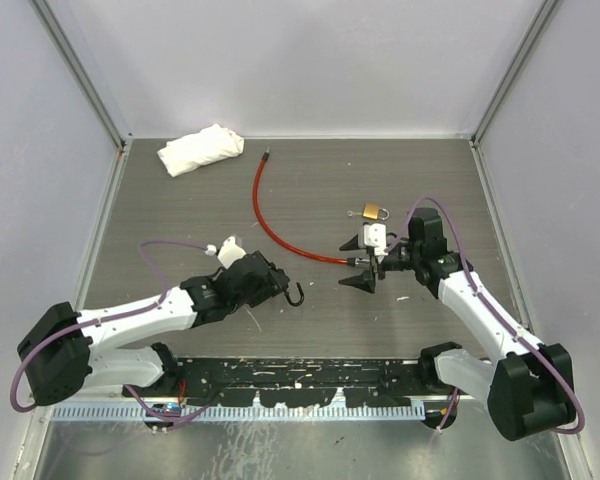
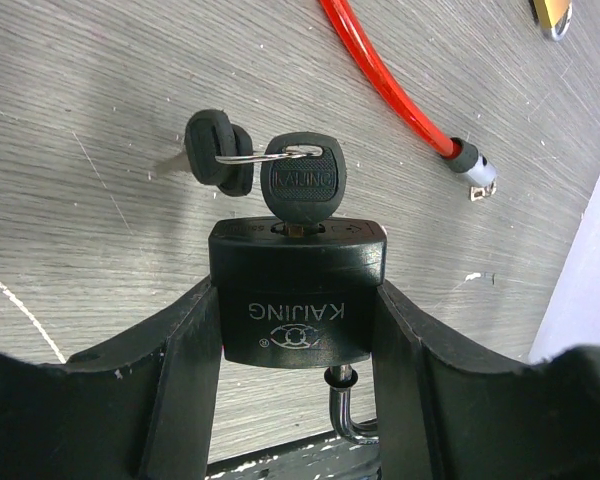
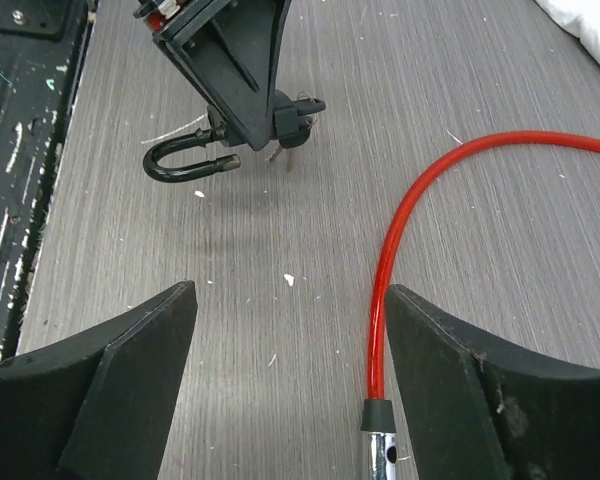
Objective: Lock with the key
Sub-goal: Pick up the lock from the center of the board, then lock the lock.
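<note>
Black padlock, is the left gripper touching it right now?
Touching. The left wrist view shows both fingers pressed flush against the sides of the black padlock, with no gap on either side.

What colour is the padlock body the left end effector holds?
Padlock body: black, with pale lettering. Best in the left wrist view.

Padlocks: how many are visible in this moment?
2. A black Kaijing padlock sits clamped in the left gripper; a small brass padlock lies on the grey table just beyond the right gripper. Nothing suggests another is hidden.
</note>
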`<action>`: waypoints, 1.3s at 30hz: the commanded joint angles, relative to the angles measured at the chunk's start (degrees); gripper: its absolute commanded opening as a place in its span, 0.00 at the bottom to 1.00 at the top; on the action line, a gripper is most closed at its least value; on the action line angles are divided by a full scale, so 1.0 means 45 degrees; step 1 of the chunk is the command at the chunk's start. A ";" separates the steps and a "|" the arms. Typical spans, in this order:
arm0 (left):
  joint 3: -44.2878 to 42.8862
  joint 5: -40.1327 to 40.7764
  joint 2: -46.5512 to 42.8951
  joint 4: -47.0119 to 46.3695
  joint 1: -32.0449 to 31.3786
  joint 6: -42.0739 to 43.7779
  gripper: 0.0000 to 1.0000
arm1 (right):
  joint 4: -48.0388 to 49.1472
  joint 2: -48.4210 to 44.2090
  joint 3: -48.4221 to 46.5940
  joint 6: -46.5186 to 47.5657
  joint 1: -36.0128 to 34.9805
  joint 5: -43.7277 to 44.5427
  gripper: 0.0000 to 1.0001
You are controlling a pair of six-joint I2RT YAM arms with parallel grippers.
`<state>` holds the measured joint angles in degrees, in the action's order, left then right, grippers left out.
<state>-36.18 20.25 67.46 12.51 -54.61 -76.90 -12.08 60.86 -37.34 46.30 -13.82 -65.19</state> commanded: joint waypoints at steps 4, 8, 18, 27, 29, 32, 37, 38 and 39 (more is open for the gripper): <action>-0.0687 0.0643 0.0199 -0.1565 -0.0214 -0.1284 0.00 | 0.0482 -0.0273 0.0281 0.1051 -0.0821 0.1202 0.79; -0.0689 0.0639 0.0261 -0.1642 -0.0261 -0.1543 0.00 | 0.0632 -0.0225 0.0367 0.1089 -0.1115 0.1495 0.79; -0.0699 0.0576 0.0317 -0.1841 -0.0328 -0.2126 0.00 | 0.0834 -0.0068 0.0485 0.1288 -0.1873 0.2081 0.77; -0.0935 0.0659 0.0814 -0.2036 -0.0326 -0.2584 0.00 | 0.1404 0.0281 0.0753 0.0993 -0.3036 0.2299 0.73; -0.1088 0.0721 0.0927 -0.1963 -0.0326 -0.2794 0.00 | 0.1284 0.0355 0.0684 0.1187 -0.3235 0.2544 0.73; -0.1482 0.0728 0.1080 -0.1366 -0.0329 -0.3219 0.00 | 0.1277 0.0304 0.0661 0.1384 -0.3361 0.2811 0.73; -0.2486 0.0479 0.2064 0.0234 -0.0324 -0.3619 0.01 | 0.1299 0.0252 0.0723 0.1845 -0.3793 0.3449 0.73; -0.2648 0.0431 0.2158 0.0523 -0.0328 -0.3682 0.02 | 0.1319 0.0280 0.0738 0.1933 -0.3943 0.3651 0.73; -0.2795 0.0394 0.2262 0.0757 -0.0338 -0.3747 0.02 | 0.1370 0.0288 0.0757 0.2035 -0.4116 0.3934 0.73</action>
<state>-43.72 21.15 77.32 14.17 -55.83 -90.78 -8.60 62.57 -33.85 52.82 -30.13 -51.05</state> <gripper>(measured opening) 0.530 0.729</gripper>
